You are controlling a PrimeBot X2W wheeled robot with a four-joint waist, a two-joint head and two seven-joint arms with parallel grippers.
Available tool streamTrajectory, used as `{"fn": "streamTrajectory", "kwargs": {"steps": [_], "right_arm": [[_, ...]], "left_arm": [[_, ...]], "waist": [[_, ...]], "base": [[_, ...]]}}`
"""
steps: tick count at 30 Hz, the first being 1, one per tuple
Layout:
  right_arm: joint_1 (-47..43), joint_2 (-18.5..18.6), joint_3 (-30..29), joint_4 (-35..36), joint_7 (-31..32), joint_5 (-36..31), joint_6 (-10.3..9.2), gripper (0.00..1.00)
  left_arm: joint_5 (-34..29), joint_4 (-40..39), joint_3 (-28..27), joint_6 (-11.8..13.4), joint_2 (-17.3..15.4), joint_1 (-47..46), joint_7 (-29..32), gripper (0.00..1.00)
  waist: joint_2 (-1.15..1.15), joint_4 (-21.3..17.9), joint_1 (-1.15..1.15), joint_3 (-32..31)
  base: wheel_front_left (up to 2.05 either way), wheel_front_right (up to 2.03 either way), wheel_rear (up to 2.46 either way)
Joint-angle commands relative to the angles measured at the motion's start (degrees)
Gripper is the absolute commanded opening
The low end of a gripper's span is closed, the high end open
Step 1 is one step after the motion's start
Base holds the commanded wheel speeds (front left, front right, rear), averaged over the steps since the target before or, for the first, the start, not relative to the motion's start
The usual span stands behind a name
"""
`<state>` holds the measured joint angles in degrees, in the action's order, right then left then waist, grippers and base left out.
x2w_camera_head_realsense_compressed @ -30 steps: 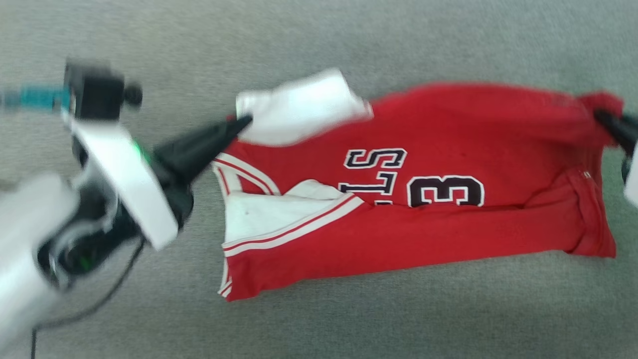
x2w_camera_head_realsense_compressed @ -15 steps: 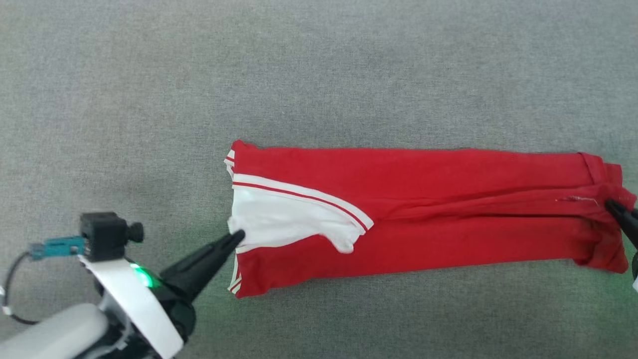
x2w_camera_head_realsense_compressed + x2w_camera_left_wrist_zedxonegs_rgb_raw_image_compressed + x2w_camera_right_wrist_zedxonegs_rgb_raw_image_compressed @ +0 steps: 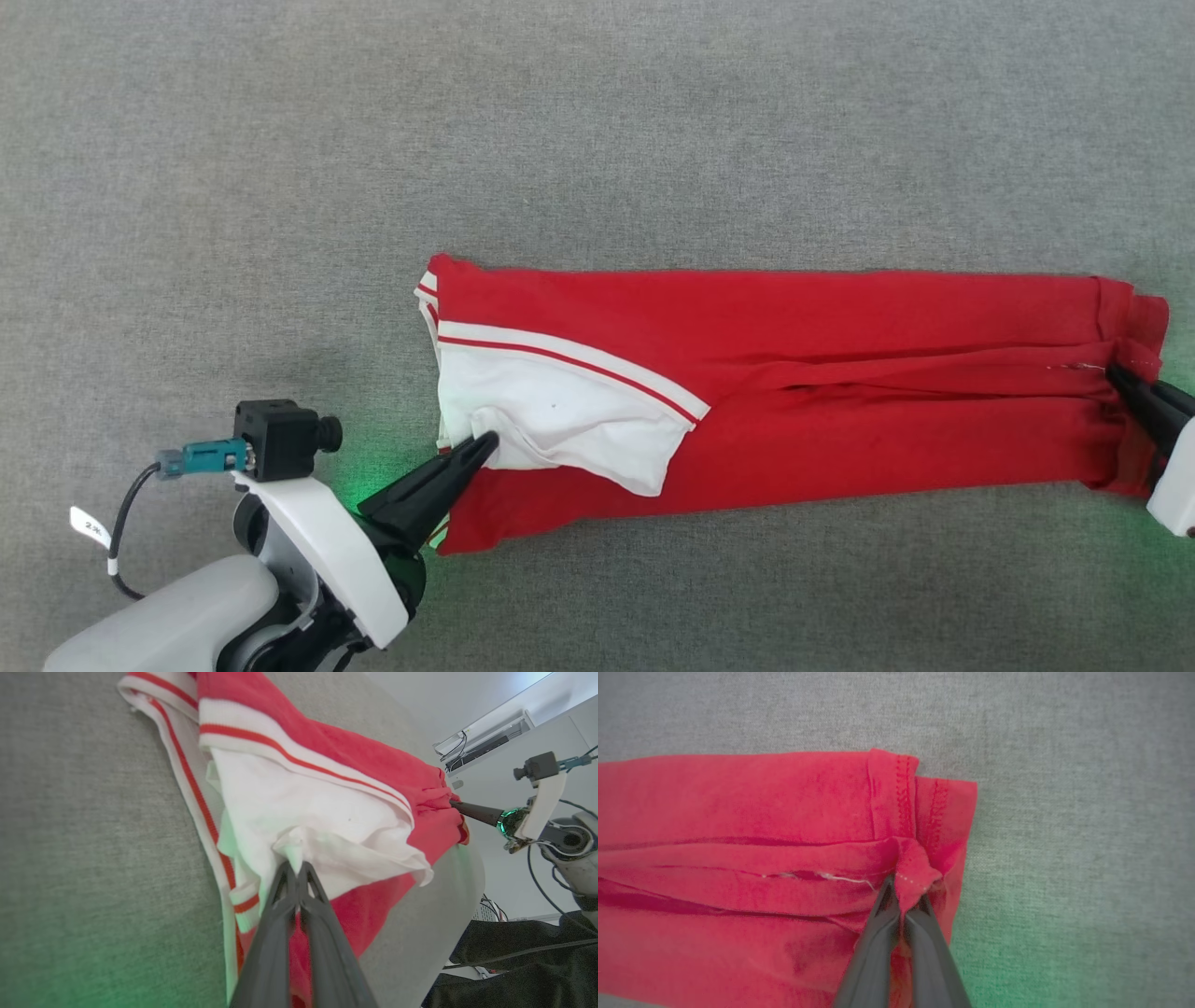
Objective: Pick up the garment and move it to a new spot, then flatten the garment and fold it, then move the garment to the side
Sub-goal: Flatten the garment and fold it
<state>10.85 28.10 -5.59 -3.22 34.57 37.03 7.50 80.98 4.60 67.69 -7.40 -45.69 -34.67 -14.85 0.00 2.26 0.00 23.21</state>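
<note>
- As I look down through the head camera, the garment (image 3: 840, 392) lies folded into a long red band on the grey bench (image 3: 280, 187). It runs from the middle of the view out to the right side.
- At its left end a flap of white lining (image 3: 560, 420) is turned up, bordered by striped trim (image 3: 569, 359).
- My left pincer (image 3: 485, 439) is closed on a pinch of that lining. My right pincer (image 3: 1116, 373) is closed on the red hem at the opposite end.
- A green glow (image 3: 373, 457) falls on the bench beside the left pincer.
- In the left wrist view, the two dark fingers of the left pincer (image 3: 295, 863) meet with a peak of white lining (image 3: 303, 802) bunched between them.
- The garment (image 3: 327, 751) stretches away to the right pincer (image 3: 455, 805), which grips the far end near the bench's curved edge (image 3: 448, 905).
- In the right wrist view, the right pincer (image 3: 903, 891) clamps a small fold of the stitched hem (image 3: 906, 788), lifting it slightly.
- The rest of the garment (image 3: 738, 798) lies flat in lengthwise folds on the bench (image 3: 1064, 765).
</note>
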Motion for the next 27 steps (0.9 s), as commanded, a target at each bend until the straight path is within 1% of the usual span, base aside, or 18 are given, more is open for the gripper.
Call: {"fn": "streamTrajectory", "kwargs": {"steps": [1,2,3,4,6,7,8,11,13,18,21,23,24,25,27], "right_arm": [[0.3,-0.2,0.7,-1.1,-0.4,-0.1,-0.02,0.35],[0.4,0.0,0.8,-1.3,-0.5,0.0,-0.02,0.6],[0.1,0.3,0.7,-1.4,-0.4,0.2,-0.02,1.0],[-0.4,0.6,0.6,-1.3,0.1,0.6,-0.02,1.0],[-1.5,1.4,-0.2,-0.6,0.8,1.4,-0.01,1.0],[-1.8,1.8,-0.8,0.0,1.2,1.7,-0.01,1.0],[-2.3,2.2,-1.4,0.5,1.6,2.0,-0.01,1.0],[-3.2,2.8,-4.4,1.6,2.9,3.0,-0.01,1.0],[-3.2,2.6,-6.1,1.4,3.6,3.6,-0.01,1.0],[-2.1,1.0,-7.4,-3.0,6.5,4.3,-0.01,1.0],[-2.0,0.1,-6.6,-6.3,8.3,4.2,-0.01,1.0],[-1.4,-0.6,-6.5,-7.9,8.7,4.3,-0.01,1.0],[-1.2,-0.9,-6.2,-8.8,9.0,4.5,-0.01,1.0],[-1.2,-0.9,-6.2,-8.8,9.0,4.5,-0.01,1.0],[-0.9,-1.4,-5.2,-10.2,9.8,4.6,0.05,1.0]], "left_arm": [[-0.5,0.8,0.1,-0.1,0.3,-0.7,-0.1,0.0],[-0.5,1.2,-0.2,-0.1,0.6,-0.7,-0.2,0.0],[-0.4,1.4,-0.5,-0.1,0.9,-0.6,-0.2,0.16],[-0.9,1.7,-0.7,-0.1,0.8,-0.4,-0.3,0.34],[-2.0,2.7,-1.3,-0.1,1.1,0.1,-0.4,0.67],[-2.2,3.1,-2.2,-0.1,1.5,0.5,-0.4,0.87],[-2.6,3.2,-3.1,-0.1,1.9,1.2,-0.4,1.0],[-4.1,3.5,-7.0,-0.1,3.4,3.6,-0.4,1.0],[-5.7,4.7,-10.2,-0.1,4.9,5.5,-0.4,1.0],[-10.6,9.5,-19.1,0.0,11.3,10.3,-0.4,1.0],[-15.0,12.0,-25.4,-0.1,15.5,12.8,-0.4,1.0],[-19.0,13.7,-30.0,-0.1,17.8,14.6,-0.4,1.0],[-21.6,14.4,-32.1,-0.1,18.8,15.5,-0.4,1.0],[-21.6,14.4,-32.1,-0.1,18.8,15.5,-0.4,1.0],[-27.7,14.9,-35.9,-0.1,20.6,16.6,-0.4,1.0]], "waist": [[0.0,0.1,0.0,0.0],[0.0,0.2,0.0,0.0],[0.0,0.3,0.0,-0.1],[0.0,0.4,0.0,-0.2],[0.0,0.9,0.0,-0.6],[0.0,1.1,0.0,-0.9],[0.0,1.4,0.0,-1.1],[0.0,2.3,0.0,-1.6],[0.0,3.0,0.0,-2.0],[0.0,5.0,0.0,-3.0],[0.0,6.4,0.0,-3.7],[0.0,7.0,0.0,-4.1],[0.0,7.3,0.0,-4.3],[0.0,7.3,0.0,-4.3],[0.0,7.7,0.0,-4.6]], "base": [[0.0,0.0,0.0],[0.0,0.0,0.0],[0.0,0.0,0.0],[0.0,0.0,0.0],[0.0,0.0,0.0],[0.0,0.0,0.0],[0.0,0.0,0.0],[0.0,0.0,0.0],[0.0,0.0,0.0],[0.0,0.0,0.0],[0.0,0.0,0.0],[0.0,0.0,0.0],[0.0,0.0,0.0],[0.0,0.0,0.0],[0.0,0.0,0.0]]}}
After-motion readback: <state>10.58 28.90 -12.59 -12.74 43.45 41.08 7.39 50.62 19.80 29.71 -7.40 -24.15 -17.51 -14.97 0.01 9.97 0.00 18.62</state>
